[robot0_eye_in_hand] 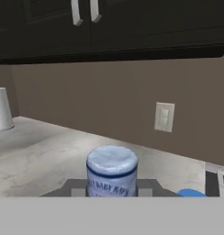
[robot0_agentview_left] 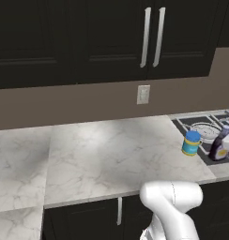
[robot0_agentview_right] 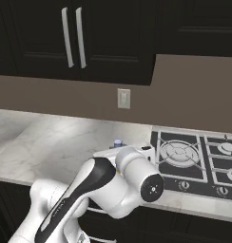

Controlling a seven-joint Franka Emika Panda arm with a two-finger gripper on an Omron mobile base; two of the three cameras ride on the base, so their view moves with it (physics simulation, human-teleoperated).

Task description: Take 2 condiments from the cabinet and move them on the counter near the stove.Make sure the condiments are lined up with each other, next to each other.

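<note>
Marbled counter (robot0_agentview_left: 111,150): jar (robot0_agentview_left: 191,143) beside stove (robot0_agentview_right: 194,159); pincer (robot0_eye_in_hand: 112,186) grips bottle (robot0_eye_in_hand: 112,170).

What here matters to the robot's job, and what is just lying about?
Job: jar, bottle in the gripper, cabinet, counter, stove.
Lying about: wall socket, grey object far along the counter.

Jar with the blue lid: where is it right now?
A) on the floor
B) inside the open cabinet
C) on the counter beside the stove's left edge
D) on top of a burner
C: the left base view shows the jar with the blue lid standing upright on the marbled counter, just left of the stove, with the dark bottle close on its right.
</note>
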